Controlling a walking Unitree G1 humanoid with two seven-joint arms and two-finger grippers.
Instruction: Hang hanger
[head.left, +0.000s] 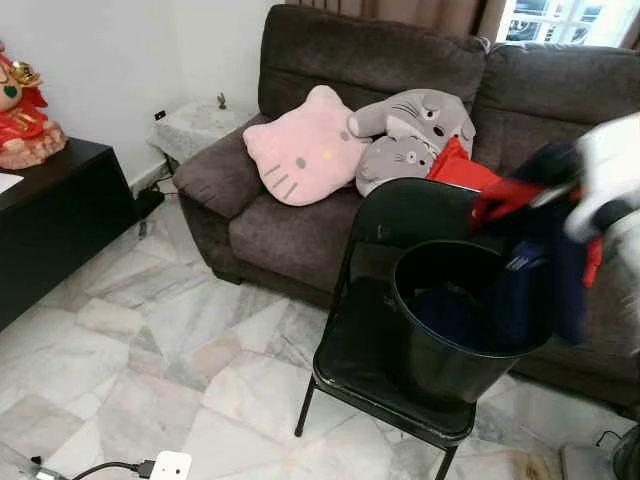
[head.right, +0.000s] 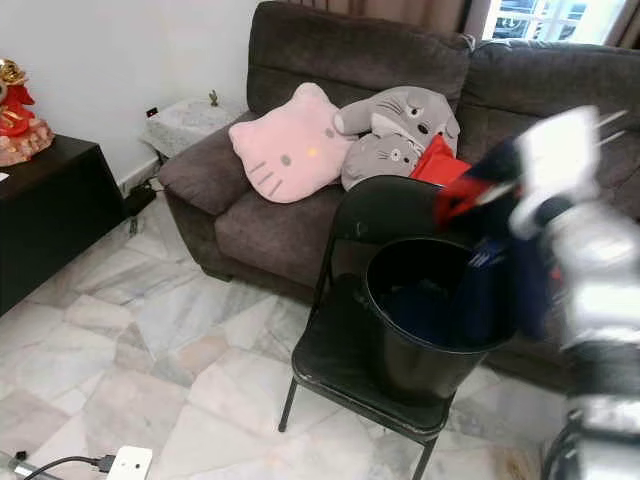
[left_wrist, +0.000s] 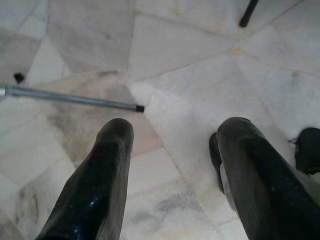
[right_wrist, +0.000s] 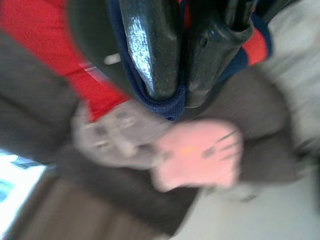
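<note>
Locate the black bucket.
In the left eye view, the black bucket stands on the black folding chair before the brown sofa, on the robot's right.

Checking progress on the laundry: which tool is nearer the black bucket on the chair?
Right. The right tool, shut on a navy garment, is over the bucket; the left tool hangs low over the floor.

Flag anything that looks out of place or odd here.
A black bucket stands on a folding chair seat rather than the floor. The right gripper is shut on a navy and red garment above it. A white power strip lies loose on the marble floor.
</note>
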